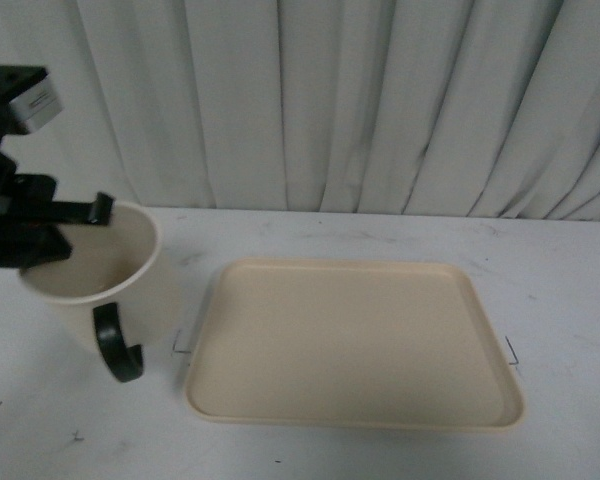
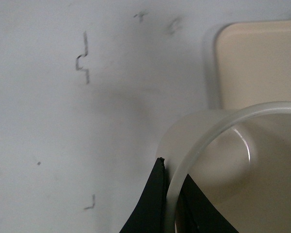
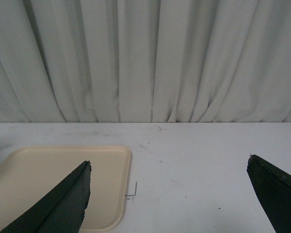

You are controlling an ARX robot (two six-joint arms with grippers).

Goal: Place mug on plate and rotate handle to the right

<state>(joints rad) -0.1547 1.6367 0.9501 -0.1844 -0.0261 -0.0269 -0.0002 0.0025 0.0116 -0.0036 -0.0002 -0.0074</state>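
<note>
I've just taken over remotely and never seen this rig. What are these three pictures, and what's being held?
It is a robot with two arms, each ending in a two-fingered gripper. The front view looks out from the robot's body over a white table. The other two pictures come from cameras on the wrists; the dark wedges in them are the grippers' own fingers. On the table lies the plate, a beige tray with nothing on it. Left of it, the left gripper pinches the rim of the mug, one finger inside and one outside; the mug is tilted, its dark handle facing the robot. The right gripper is open and holds nothing.
</note>
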